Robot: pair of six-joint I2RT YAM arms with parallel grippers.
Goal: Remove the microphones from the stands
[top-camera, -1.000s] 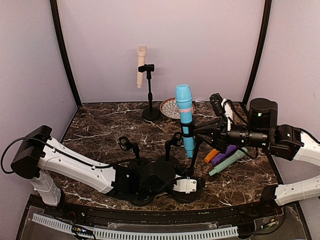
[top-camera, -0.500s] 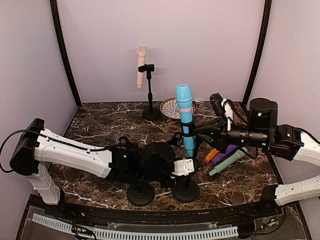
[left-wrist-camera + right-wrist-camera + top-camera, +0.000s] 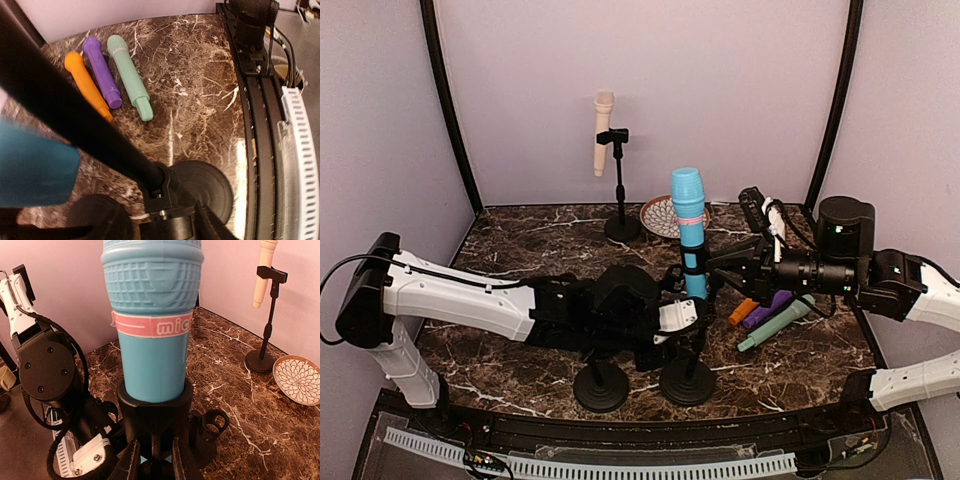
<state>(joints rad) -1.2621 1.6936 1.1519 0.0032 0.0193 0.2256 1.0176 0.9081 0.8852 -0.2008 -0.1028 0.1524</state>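
Near stand [image 3: 688,382] at mid desk [image 3: 510,250] has the blue mic [image 3: 688,215] upright in its clip [image 3: 155,407]. Right hand [image 3: 712,268] is closed tight on the clip. Left hand [image 3: 690,322] sits low by the stand's pole, just above the base; can't tell if it's wide or pinching. Risk: if left isn't bracing the pole, a pull by right prob lifts or tips the whole stand into the empty stand [image 3: 600,386] just beside it. A stiff clip could also slip in right's grip
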